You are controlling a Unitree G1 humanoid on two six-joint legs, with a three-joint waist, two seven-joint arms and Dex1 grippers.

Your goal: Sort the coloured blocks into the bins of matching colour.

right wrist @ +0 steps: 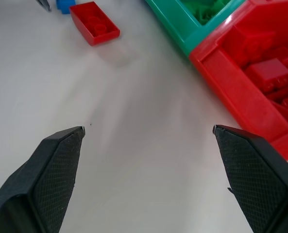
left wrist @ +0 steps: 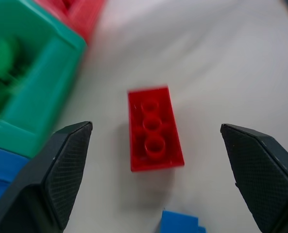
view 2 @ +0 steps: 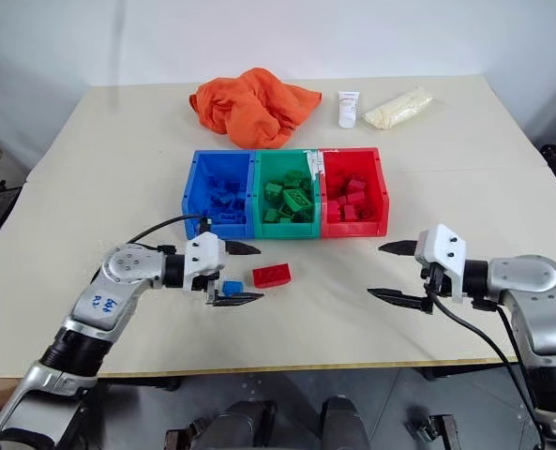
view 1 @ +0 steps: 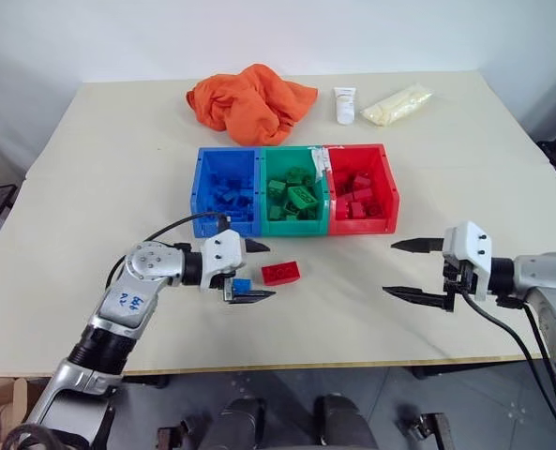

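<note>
Three joined bins stand mid-table: blue bin (view 1: 201, 187), green bin (view 1: 293, 157) and red bin (view 1: 388, 187), each holding several bricks of its own colour. In front of them a long red brick (view 1: 280, 273) lies on the table, with a small blue brick (view 1: 242, 286) just to its left. My left gripper (view 1: 255, 272) is open right by the two loose bricks, the blue one between its fingers and the red one (left wrist: 154, 128) straight ahead. My right gripper (view 1: 413, 271) hangs open over bare table in front of the red bin, holding nothing.
An orange cloth (view 1: 251, 101), a white tube (view 1: 345, 104) and a pale yellow bag (view 1: 397, 103) lie at the back of the cream table (view 1: 99, 187). Bare tabletop stretches between the two grippers and along the front edge.
</note>
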